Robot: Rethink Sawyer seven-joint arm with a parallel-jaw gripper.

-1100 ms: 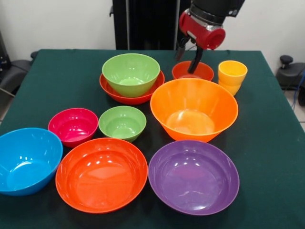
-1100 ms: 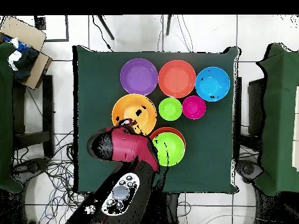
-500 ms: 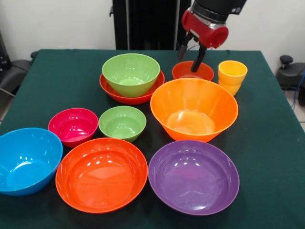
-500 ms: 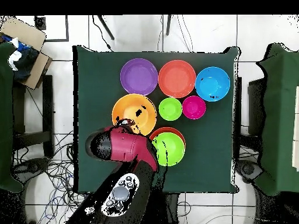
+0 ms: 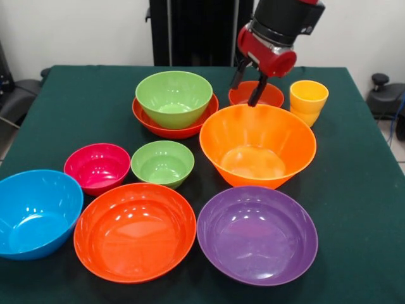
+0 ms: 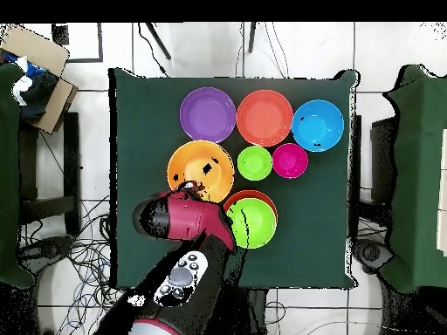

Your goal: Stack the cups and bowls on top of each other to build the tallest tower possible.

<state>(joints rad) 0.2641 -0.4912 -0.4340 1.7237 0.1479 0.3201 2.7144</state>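
Gripper: the red and black gripper [image 5: 247,84] is hanging with its 2 fingers spread apart, gripping nothing, above the back rim of the large orange plastic bowl [image 5: 272,95].
Cup: the yellow-orange plastic tumbler [image 5: 308,101] is standing at 3 o'clock of the small glossy red-orange plastic bowl.
Tower: a medium lime green plastic bowl [image 5: 174,96] is sitting nested in a wide red-orange plastic bowl [image 5: 147,118], at 9 o'clock of the gripper.
Large orange plastic bowl [image 5: 257,144]: sitting alone on the dark green table [image 5: 354,190], at 6 o'clock of the gripper.
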